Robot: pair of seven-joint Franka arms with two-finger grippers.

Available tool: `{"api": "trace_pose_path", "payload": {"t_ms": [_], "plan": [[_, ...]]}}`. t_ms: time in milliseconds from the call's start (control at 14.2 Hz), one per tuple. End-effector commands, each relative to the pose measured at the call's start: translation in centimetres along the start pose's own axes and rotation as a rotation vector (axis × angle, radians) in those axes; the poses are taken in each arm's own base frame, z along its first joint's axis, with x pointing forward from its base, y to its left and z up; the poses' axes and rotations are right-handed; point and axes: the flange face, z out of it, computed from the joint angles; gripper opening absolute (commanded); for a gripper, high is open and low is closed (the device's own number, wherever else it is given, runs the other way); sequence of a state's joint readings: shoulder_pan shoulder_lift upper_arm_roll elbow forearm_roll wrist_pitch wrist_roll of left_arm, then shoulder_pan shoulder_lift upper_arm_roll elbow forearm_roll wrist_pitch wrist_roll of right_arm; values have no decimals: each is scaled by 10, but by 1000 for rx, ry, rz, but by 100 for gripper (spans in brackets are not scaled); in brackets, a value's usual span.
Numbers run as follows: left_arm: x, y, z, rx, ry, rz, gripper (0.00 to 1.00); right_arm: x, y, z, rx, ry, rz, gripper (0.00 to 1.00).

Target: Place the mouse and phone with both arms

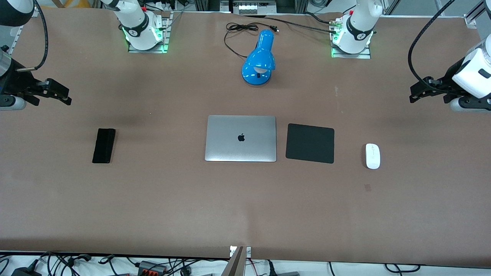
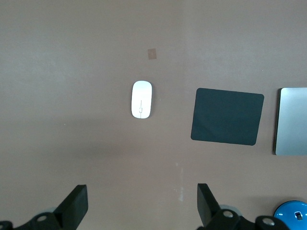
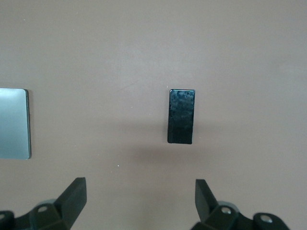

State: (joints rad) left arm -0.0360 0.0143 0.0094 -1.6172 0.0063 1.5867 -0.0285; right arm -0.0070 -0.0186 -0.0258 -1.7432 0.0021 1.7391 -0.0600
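Note:
The white oval mouse (image 1: 372,156) lies on the brown table toward the left arm's end, beside the black square pad (image 1: 310,143); it also shows in the left wrist view (image 2: 142,99). The black phone (image 1: 104,145) lies toward the right arm's end; it shows in the right wrist view (image 3: 181,116). My left gripper (image 1: 416,93) hangs open and empty, high over the table edge at its end (image 2: 142,206). My right gripper (image 1: 63,96) hangs open and empty, high over its end of the table (image 3: 140,203).
A closed silver laptop (image 1: 241,138) lies mid-table between the phone and the pad. A blue desk lamp (image 1: 259,59) with a black cord stands farther from the camera, between the two arm bases. A small tape mark (image 1: 367,187) lies near the mouse.

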Motion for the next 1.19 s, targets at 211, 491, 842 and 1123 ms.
{"api": "trace_pose_path", "payload": {"t_ms": [211,491,842,1123], "plan": [[4,5,-6,3,-9,9,100,13,7,25,-4,-39,-1,100],[2,16,7,-6,-105,31,100,29,13,61,-6,-67,7,100],[31,12,70,-1,-213,27,100,48,34,117,-30,-91,41,100],[76,4,163,9,-228,15,100,64,63,184,-28,-124,80,100]]}}
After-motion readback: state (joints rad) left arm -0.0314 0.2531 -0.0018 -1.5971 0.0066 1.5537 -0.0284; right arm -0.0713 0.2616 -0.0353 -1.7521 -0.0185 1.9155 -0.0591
